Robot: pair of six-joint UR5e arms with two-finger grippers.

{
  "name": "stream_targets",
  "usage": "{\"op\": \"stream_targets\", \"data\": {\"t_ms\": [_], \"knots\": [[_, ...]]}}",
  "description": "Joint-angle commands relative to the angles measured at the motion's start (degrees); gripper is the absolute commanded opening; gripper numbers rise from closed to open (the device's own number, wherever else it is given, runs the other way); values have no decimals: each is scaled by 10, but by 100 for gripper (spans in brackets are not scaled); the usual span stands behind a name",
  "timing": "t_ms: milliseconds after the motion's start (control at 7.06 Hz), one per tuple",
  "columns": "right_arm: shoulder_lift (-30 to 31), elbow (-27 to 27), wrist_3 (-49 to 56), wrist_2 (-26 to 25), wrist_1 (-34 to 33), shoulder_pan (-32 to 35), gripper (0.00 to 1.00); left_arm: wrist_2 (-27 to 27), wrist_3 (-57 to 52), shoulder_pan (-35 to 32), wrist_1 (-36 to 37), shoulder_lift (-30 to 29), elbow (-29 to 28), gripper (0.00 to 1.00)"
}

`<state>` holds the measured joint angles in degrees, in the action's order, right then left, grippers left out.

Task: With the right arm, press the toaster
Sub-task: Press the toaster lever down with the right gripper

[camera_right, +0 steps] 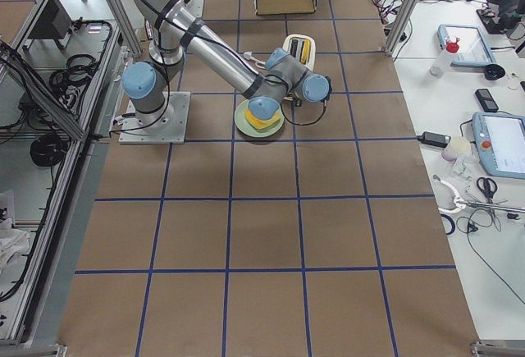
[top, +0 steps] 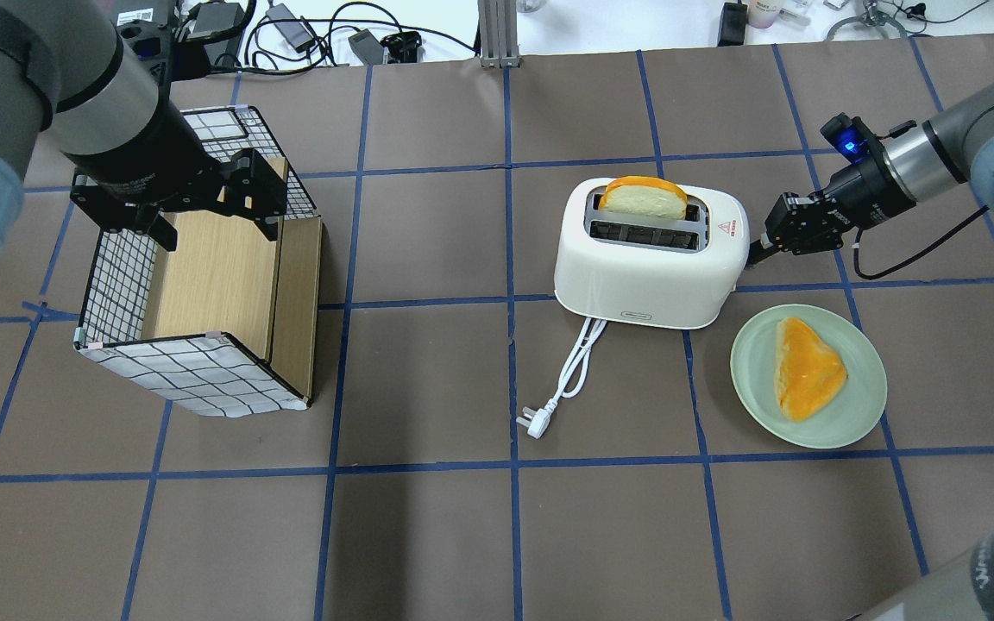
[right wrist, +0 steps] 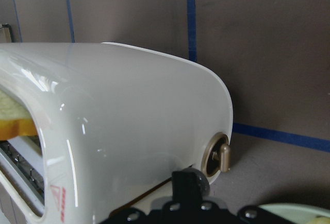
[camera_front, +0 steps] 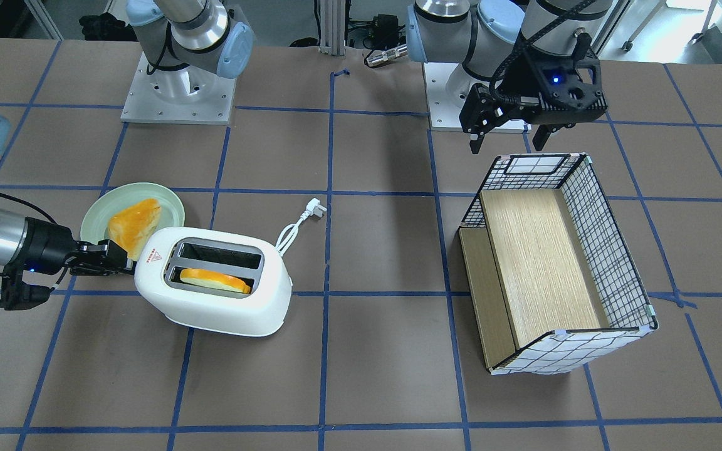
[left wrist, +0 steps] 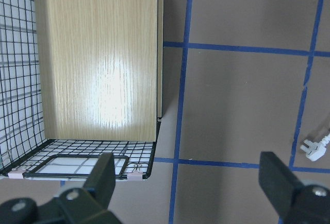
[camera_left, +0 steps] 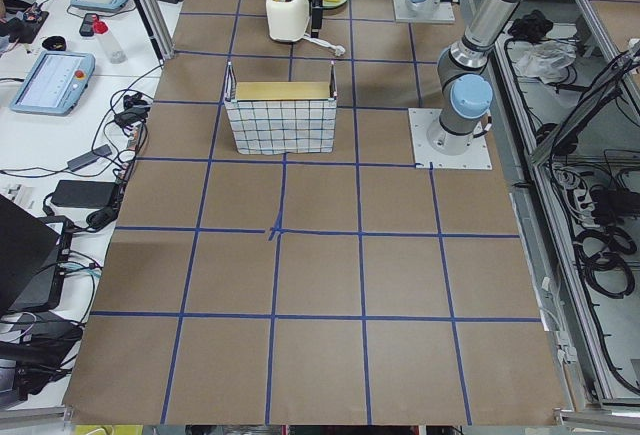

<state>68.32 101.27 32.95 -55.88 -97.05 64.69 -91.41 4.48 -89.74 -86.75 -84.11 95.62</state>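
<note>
The white two-slot toaster (top: 648,259) lies mid-table, also in the front view (camera_front: 210,282) and close up in the right wrist view (right wrist: 118,121). A slice of toast (top: 642,197) stands up out of one slot. My right gripper (top: 760,250) is shut, and its tips are at the toaster's end wall by the red triangle mark. In the right wrist view its tip (right wrist: 191,180) sits against that end, just beside a small bronze knob (right wrist: 221,154). My left gripper (top: 212,228) is open and empty above the wire basket (top: 117,285).
A green plate (top: 859,414) with a second toast slice (top: 808,366) lies just in front of my right gripper. The toaster's white cord and plug (top: 534,424) lie loose on the table. The basket holds a wooden board (left wrist: 98,54).
</note>
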Motion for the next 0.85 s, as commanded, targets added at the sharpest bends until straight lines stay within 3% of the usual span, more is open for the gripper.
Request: {"op": "stream_targets", "data": {"t_ms": [0,283,708], "knots": [[-7,1,-1,-4,-1,0,3,0,0,0,0,0,0,100],[-2,0,-7,-9,-1,0,4,0,0,0,0,0,0,100],[55,-11,-88,-48,0,2,6,0,0,0,0,-1,0,100]]}}
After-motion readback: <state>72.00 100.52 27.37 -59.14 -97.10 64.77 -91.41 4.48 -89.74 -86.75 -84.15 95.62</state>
